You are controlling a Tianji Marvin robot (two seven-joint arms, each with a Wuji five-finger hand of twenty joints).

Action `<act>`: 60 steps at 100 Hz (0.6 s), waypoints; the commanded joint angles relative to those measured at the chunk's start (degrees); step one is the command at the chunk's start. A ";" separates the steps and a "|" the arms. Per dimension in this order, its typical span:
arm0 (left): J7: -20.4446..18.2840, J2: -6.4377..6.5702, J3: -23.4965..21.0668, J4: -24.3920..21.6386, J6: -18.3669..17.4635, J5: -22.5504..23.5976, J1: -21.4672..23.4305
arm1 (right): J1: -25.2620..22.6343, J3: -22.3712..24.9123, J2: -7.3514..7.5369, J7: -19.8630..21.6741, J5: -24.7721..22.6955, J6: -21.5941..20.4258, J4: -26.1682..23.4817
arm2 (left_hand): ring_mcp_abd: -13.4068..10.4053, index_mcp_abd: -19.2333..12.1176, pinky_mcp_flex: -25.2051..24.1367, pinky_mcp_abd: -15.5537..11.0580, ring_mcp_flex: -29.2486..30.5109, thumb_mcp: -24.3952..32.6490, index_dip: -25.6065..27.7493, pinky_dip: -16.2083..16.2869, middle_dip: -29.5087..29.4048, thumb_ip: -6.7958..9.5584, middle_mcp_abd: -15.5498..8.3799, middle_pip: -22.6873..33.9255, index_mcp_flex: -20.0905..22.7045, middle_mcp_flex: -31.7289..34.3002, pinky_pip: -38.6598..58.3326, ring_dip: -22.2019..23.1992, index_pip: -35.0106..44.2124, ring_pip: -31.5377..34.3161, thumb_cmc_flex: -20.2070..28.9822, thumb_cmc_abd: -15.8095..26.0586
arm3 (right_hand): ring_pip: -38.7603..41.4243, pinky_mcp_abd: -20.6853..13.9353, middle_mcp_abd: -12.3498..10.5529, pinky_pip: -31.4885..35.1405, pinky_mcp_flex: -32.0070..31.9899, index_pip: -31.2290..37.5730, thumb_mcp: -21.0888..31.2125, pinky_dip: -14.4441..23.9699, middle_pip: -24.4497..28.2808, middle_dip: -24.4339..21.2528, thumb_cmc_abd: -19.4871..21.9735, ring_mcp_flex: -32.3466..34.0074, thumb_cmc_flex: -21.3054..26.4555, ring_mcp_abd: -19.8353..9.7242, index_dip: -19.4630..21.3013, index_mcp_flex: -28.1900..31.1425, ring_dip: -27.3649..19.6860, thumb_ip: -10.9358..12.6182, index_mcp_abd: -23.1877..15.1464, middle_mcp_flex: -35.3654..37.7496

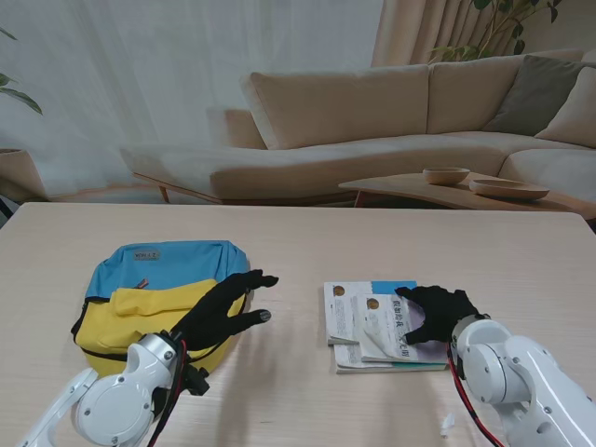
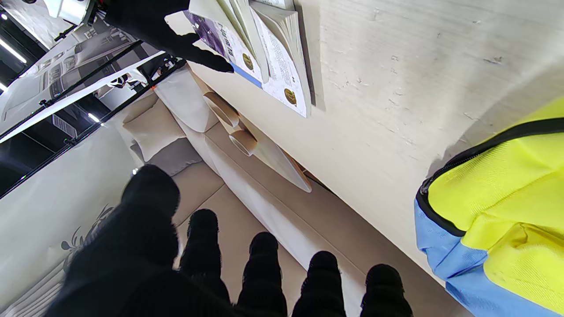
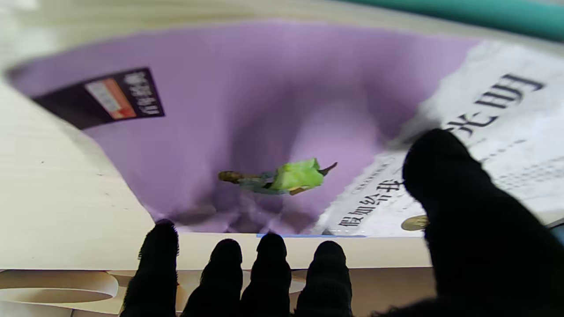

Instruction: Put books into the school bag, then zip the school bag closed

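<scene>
My right hand [image 1: 438, 313] rests spread on the stacked books [image 1: 372, 326], its grip unclear; my left hand [image 1: 226, 307] hovers open by the school bag [image 1: 154, 298]. Risk: only the top book slides off, scattering the pile

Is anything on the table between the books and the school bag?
Nothing visible: bare table separates the books from the school bag. Only the left robot hand hovers there, over the bag's right edge.

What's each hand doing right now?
Left hand: open, fingers spread, beside the school bag.
Right hand: on the top book; grip cannot be told.
</scene>
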 commanded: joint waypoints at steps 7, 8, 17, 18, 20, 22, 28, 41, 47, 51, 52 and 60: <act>-0.60 -0.32 -0.30 -0.50 -0.48 -0.01 0.56 | 0.96 -1.13 0.29 0.36 1.57 0.76 1.85 | -0.93 -0.53 -0.28 -0.72 -1.76 0.07 -1.13 -0.82 0.13 1.47 -0.83 0.33 -0.40 -0.95 -1.87 0.63 -0.58 -0.47 -0.21 -0.22 | -2.32 -0.75 -1.35 -1.92 -1.22 -2.31 -3.60 -1.28 -2.83 -1.42 -3.81 -2.44 3.28 -1.06 -3.74 0.14 -1.23 -0.90 1.59 -1.88; -0.56 -0.33 -0.31 -0.48 -0.51 -0.02 0.56 | 1.07 -1.23 0.31 0.39 1.51 0.78 1.98 | -0.95 -0.53 -0.28 -0.71 -1.77 0.06 -1.13 -0.82 0.13 1.47 -0.84 0.31 -0.41 -1.00 -1.86 0.63 -0.59 -0.47 -0.22 -0.21 | -2.34 -0.71 -1.28 -1.93 -1.21 -2.33 -3.64 -1.29 -2.87 -1.43 -3.89 -2.43 3.37 -1.05 -3.86 0.16 -1.23 -0.87 1.61 -1.89; -0.42 -0.36 -0.29 -0.39 -0.57 -0.08 0.52 | 1.84 -2.01 0.37 0.45 1.22 0.99 2.93 | -0.82 -0.49 -0.29 -0.71 -1.76 0.09 -1.13 -0.76 0.14 1.48 -0.80 0.36 -0.43 -0.91 -1.81 0.67 -0.56 -0.44 -0.18 -0.26 | -1.54 0.11 -0.57 -1.78 -0.75 -2.12 -4.18 -1.31 -1.13 -0.50 -4.07 -2.14 3.99 -0.53 -5.57 0.39 -0.55 -0.34 1.98 -1.30; -0.43 -0.36 -0.29 -0.38 -0.57 -0.08 0.51 | 1.90 -2.09 0.37 0.38 1.25 1.02 3.03 | -0.82 -0.48 -0.29 -0.70 -1.76 0.07 -1.13 -0.76 0.14 1.47 -0.81 0.36 -0.43 -0.90 -1.80 0.68 -0.56 -0.44 -0.19 -0.30 | -1.17 0.27 -0.46 -1.65 -0.69 -1.92 -4.20 -1.26 -0.06 0.06 -4.06 -2.13 4.08 -0.43 -5.89 0.38 -0.31 -0.28 2.06 -1.34; -0.48 -0.35 -0.29 -0.37 -0.56 -0.06 0.49 | 2.01 -2.25 0.36 0.23 1.30 1.07 3.24 | -0.92 -0.50 -0.29 -0.71 -1.76 0.05 -1.14 -0.74 0.12 1.47 -0.88 0.32 -0.49 -1.00 -1.79 0.70 -0.58 -0.43 -0.25 -0.21 | -0.34 0.63 -0.25 -1.37 -0.59 -1.50 -4.15 -1.15 2.08 1.13 -4.16 -1.96 4.42 -0.29 -6.09 0.38 0.15 -0.22 2.10 -1.14; -0.53 -0.33 -0.29 -0.36 -0.55 -0.06 0.47 | 2.14 -2.41 0.36 0.12 1.34 1.11 3.43 | -0.94 -0.51 -0.30 -0.72 -1.77 0.04 -1.15 -0.73 0.12 1.46 -0.94 0.31 -0.60 -1.03 -1.78 0.70 -0.62 -0.43 -0.29 -0.18 | 0.56 0.92 0.06 -1.02 -0.37 -1.11 -4.01 -0.98 4.44 2.27 -4.31 -1.58 4.84 0.01 -5.95 0.34 0.61 -0.17 2.16 -0.93; -0.49 -0.34 -0.24 -0.22 -0.62 -0.02 0.35 | 2.48 -2.88 0.36 -0.25 1.21 1.03 4.10 | -0.95 -0.56 -0.32 -0.70 -1.76 0.04 -1.14 -0.70 0.13 1.47 -0.86 0.34 -0.55 -0.95 -1.75 0.73 -0.58 -0.42 -0.26 -0.22 | 3.94 1.96 -0.19 0.15 0.25 0.03 -3.45 -0.30 16.78 7.56 -4.60 -0.24 5.91 0.86 -1.92 -0.04 2.30 -0.19 2.08 -0.77; -0.51 -0.33 -0.15 -0.13 -0.54 0.06 0.24 | 2.96 -3.84 0.25 -2.26 0.91 0.74 5.49 | -0.99 -0.56 -0.33 -0.79 -1.77 0.01 -1.15 -0.66 0.15 1.47 -0.98 0.37 -0.71 -0.98 -1.73 0.72 -0.58 -0.46 -0.30 -0.18 | 15.11 4.50 -1.26 3.62 2.03 0.83 5.39 2.27 44.32 18.29 -8.84 4.80 8.66 2.75 16.99 -1.27 7.72 -1.49 1.92 3.66; -0.41 -0.35 -0.17 -0.09 -0.63 0.18 0.24 | 3.10 -4.30 0.15 -3.57 0.78 0.76 6.11 | -0.94 -0.53 -0.34 -0.76 -1.76 0.01 -1.14 -0.65 0.18 1.48 -0.89 0.41 -0.65 -0.92 -1.73 0.73 -0.54 -0.46 -0.27 -0.26 | 23.12 5.74 -2.29 5.91 3.57 1.89 21.21 3.84 51.92 24.37 -17.33 7.88 6.76 2.95 24.10 -1.74 11.88 -4.15 1.99 6.69; -0.24 -0.38 -0.19 -0.06 -0.75 0.31 0.24 | 3.27 -4.65 0.08 -4.55 0.58 0.65 6.62 | -1.01 -0.55 -0.34 -0.73 -1.76 0.00 -1.15 -0.64 0.18 1.48 -0.93 0.41 -0.74 -0.93 -1.73 0.72 -0.57 -0.46 -0.29 -0.23 | 28.98 6.45 -3.54 7.09 4.21 3.13 26.08 4.65 56.23 28.14 -20.38 9.28 7.36 2.71 26.23 -1.44 14.85 -5.03 1.74 8.61; -0.19 -0.38 -0.19 -0.05 -0.78 0.34 0.25 | 3.32 -4.73 0.07 -4.76 0.52 0.61 6.74 | -1.02 -0.55 -0.34 -0.74 -1.76 -0.02 -1.15 -0.64 0.19 1.47 -0.95 0.41 -0.74 -0.94 -1.73 0.72 -0.57 -0.46 -0.32 -0.22 | 30.26 6.56 -3.82 7.33 4.34 3.36 26.75 4.83 57.12 29.00 -20.87 9.48 7.64 2.64 26.45 -1.31 15.50 -5.16 1.69 9.00; 0.10 -0.42 -0.21 0.02 -1.01 0.60 0.28 | 3.61 -5.39 -0.08 -6.82 -0.10 0.50 7.61 | -0.94 -0.51 -0.33 -0.73 -1.77 0.01 -1.16 -0.63 0.22 1.49 -0.88 0.45 -0.73 -0.90 -1.72 0.74 -0.55 -0.46 -0.27 -0.30 | 42.65 7.66 -6.73 9.81 6.05 7.16 31.69 6.69 61.84 37.70 -23.94 13.14 11.79 1.09 25.82 1.13 21.67 -5.47 1.01 15.16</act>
